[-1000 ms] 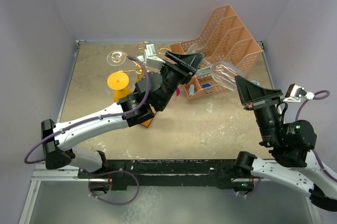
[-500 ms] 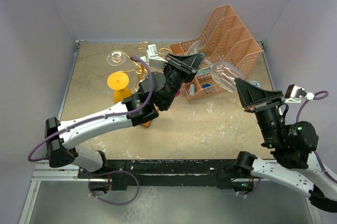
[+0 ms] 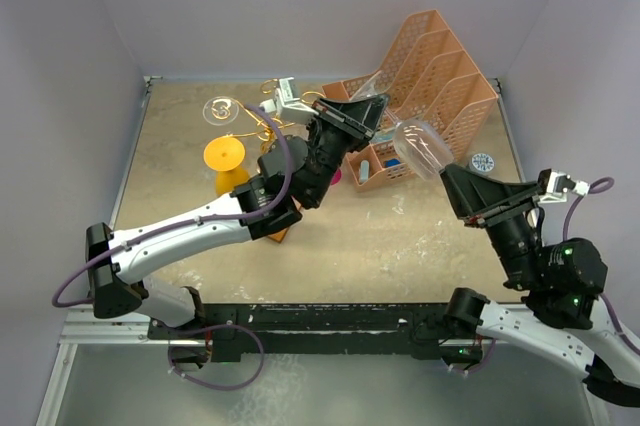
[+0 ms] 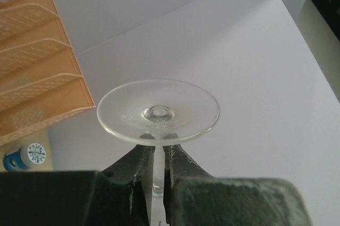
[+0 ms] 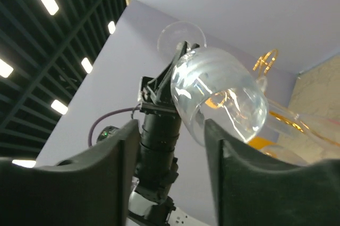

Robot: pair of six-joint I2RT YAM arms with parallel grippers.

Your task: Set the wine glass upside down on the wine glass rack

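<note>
- My left gripper [image 4: 158,154] is closed tight on the stem of the wine glass [image 4: 158,112], just under its foot.
- My right gripper [image 5: 172,126] has its jaws apart and holds nothing; the bowl is just in front of them.
- The glass is tilted in the air, near the peach organiser [image 3: 430,76] and apart from the wine glass rack [image 3: 263,129].

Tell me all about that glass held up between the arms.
A clear, empty-looking wine glass: round bowl, thin stem, flat circular foot. It is held in the air, tilted sideways, near the peach mesh organiser. The left end effector is shut on its stem by the foot; the right end effector, open, flanks the bowl.
</note>
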